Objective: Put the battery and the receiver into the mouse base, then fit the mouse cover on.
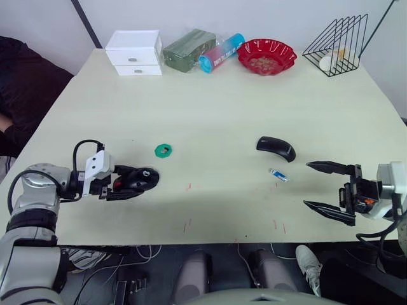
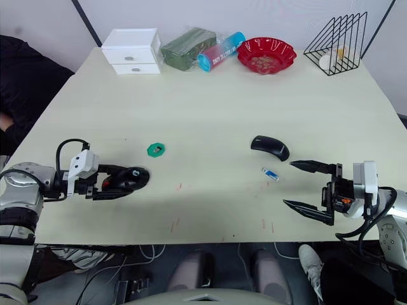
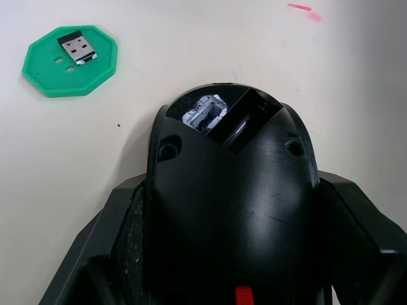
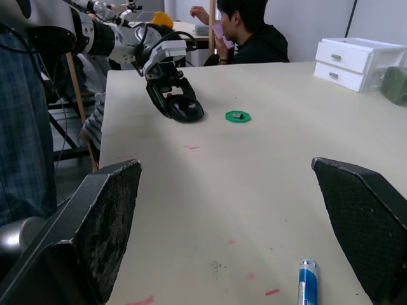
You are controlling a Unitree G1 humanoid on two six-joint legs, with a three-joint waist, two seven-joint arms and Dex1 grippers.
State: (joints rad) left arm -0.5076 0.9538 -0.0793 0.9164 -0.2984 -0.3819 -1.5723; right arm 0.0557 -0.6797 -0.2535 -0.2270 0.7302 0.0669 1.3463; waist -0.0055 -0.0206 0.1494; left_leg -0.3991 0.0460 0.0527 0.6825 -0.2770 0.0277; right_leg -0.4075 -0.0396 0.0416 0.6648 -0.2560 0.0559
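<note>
My left gripper (image 1: 141, 180) is shut on the black mouse base (image 1: 138, 178) near the table's front left; its fingers (image 3: 114, 235) clamp both sides of the base (image 3: 232, 203), whose open compartment faces up. Just beyond it lies a green disc (image 1: 163, 150) carrying the small receiver (image 3: 77, 47). The glossy mouse cover (image 1: 276, 147) rests right of centre. The white-and-blue battery (image 1: 278, 175) lies on the table just in front of the cover. My right gripper (image 1: 307, 185) stands open at the front right, pointing toward the battery (image 4: 306, 279), a short way from it.
Along the far edge stand a white drawer box (image 1: 135, 52), a green packet (image 1: 188, 49), a blue-and-pink tube (image 1: 220, 53), a red bowl (image 1: 267, 56) and a black wire rack (image 1: 337, 44). A person (image 4: 248, 35) sits at another table beyond the left side.
</note>
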